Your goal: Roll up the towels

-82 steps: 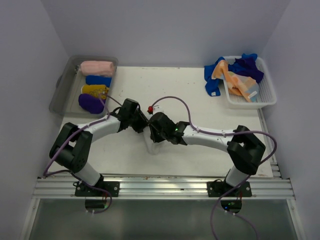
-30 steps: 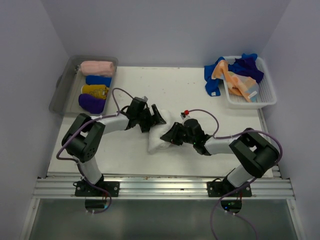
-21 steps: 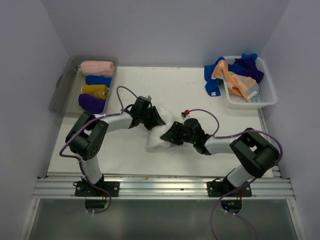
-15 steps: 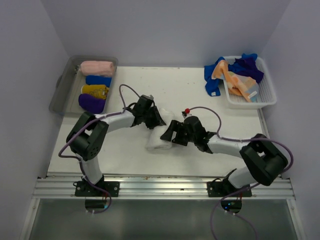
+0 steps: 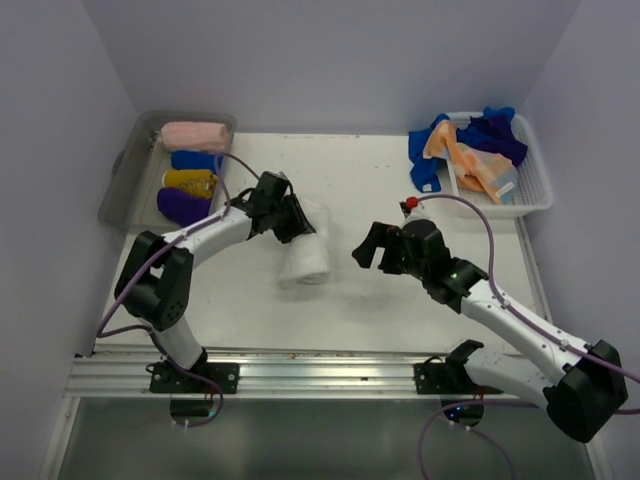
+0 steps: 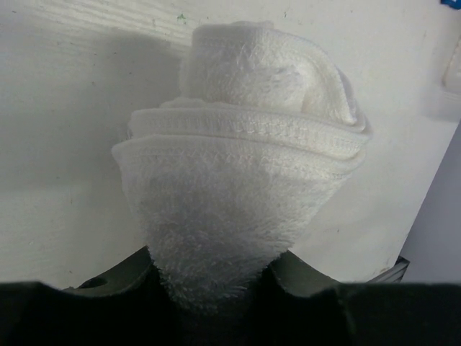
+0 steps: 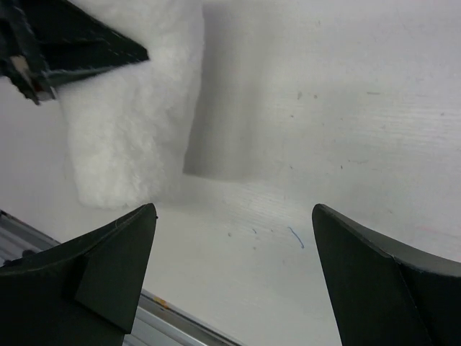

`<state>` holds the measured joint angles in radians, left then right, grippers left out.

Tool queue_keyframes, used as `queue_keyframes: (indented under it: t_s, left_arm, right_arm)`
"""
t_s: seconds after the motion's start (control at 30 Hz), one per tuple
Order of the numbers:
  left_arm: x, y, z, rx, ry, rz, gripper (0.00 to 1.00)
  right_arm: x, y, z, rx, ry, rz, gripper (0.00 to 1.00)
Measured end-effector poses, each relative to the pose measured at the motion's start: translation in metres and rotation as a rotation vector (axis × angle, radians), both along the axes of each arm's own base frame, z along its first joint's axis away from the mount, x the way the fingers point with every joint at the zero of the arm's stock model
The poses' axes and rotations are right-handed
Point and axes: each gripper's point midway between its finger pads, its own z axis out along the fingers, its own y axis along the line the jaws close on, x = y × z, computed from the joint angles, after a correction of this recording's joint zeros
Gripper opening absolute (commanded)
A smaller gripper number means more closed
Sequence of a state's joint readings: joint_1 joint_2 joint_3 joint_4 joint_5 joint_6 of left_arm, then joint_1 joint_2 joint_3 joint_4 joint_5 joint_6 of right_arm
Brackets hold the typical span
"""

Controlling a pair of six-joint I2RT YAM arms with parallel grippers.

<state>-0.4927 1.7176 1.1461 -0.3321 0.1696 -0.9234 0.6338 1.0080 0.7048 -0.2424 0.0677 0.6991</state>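
A white rolled towel (image 5: 303, 256) hangs over the table's left middle, its middle pinched by my left gripper (image 5: 288, 218). In the left wrist view the roll (image 6: 238, 158) fills the frame and narrows down into the shut jaws of the left gripper (image 6: 216, 285). My right gripper (image 5: 376, 250) stands open to the right of the roll, apart from it. In the right wrist view the right gripper (image 7: 234, 207) has only bare table between its fingers, and the white towel (image 7: 130, 122) sits at upper left.
A grey tray (image 5: 128, 170) at the back left holds rolled towels: pink (image 5: 195, 134), blue (image 5: 196, 160), yellow (image 5: 190, 181) and purple (image 5: 182, 206). A white basket (image 5: 535, 185) at the back right holds loose blue (image 5: 430, 150) and orange (image 5: 470, 160) towels.
My right gripper opened, let go of the white roll and drew back to the right. My left gripper kept hold of the roll and lifted it slightly.
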Motion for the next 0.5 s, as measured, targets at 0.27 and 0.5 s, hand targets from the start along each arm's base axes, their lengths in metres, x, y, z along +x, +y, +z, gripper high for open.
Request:
queue_keyframes:
  t_s: [0.27, 0.5]
  left_arm:
    - [0.022, 0.032, 0.04, -0.056, -0.034, 0.072, 0.0]
    - [0.078, 0.106, 0.135, -0.068, -0.22, 0.272, 0.0]
  right_arm:
    - [-0.013, -0.01, -0.033, -0.071, 0.094, -0.002, 0.93]
    - [-0.014, -0.013, -0.035, -0.082, 0.097, -0.01, 0.93]
